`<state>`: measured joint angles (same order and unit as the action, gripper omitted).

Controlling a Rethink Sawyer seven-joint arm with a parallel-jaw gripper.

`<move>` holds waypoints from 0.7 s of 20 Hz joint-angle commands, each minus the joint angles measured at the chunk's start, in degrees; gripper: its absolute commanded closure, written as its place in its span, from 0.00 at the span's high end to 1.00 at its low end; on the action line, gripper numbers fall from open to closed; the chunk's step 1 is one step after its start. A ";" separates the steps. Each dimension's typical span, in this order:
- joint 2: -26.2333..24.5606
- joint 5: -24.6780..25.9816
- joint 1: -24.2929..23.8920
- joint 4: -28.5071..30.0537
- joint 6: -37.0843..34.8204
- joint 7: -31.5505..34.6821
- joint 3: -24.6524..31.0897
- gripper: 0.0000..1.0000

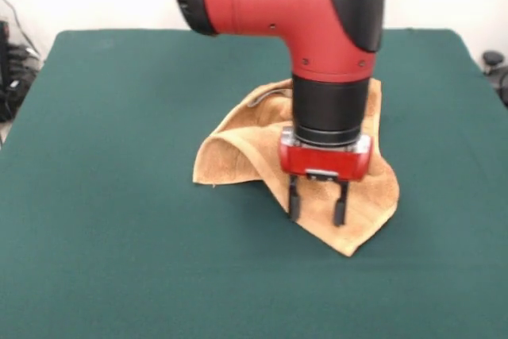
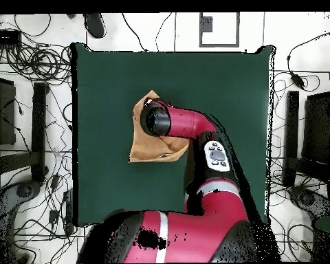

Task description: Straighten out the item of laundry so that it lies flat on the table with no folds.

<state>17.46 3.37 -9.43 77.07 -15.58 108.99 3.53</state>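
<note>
- My gripper (image 1: 317,209), two black fingers under a red block, hangs straight down over the small tan terry towel (image 1: 238,152), near the corner that points toward the front camera. The fingers stand apart with nothing between them, so it is open and empty. The tips look to be at or just above the cloth; I cannot tell whether they touch it.
- The towel lies a little off the middle of the large surface covered in dark green felt-like cloth (image 1: 111,236), well inside every edge. From overhead, my wrist covers part of the towel (image 2: 148,146) on the surface (image 2: 99,89).
- It is not flat. On its left side in the front view, a flap arches up and curls over, leaving a shadowed hollow beneath it, and the outline is ragged, not rectangular. Much of the middle is hidden behind my arm.
- I judge that I am moving here, vertical and open, so that I can pinch a corner or edge and draw it outward; the curled flap is what remains to be opened.
- Count: one towel, one surface, one gripper with two fingers. Nothing else lies on the green cloth.
</note>
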 commanded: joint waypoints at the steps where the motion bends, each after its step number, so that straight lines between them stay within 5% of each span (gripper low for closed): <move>1: 2.11 3.13 -1.64 7.62 2.46 3.87 3.84 1.00; 14: 1.22 6.51 -4.14 7.31 3.03 2.15 5.12 1.00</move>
<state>19.17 6.98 -13.95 79.59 -14.20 108.99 3.56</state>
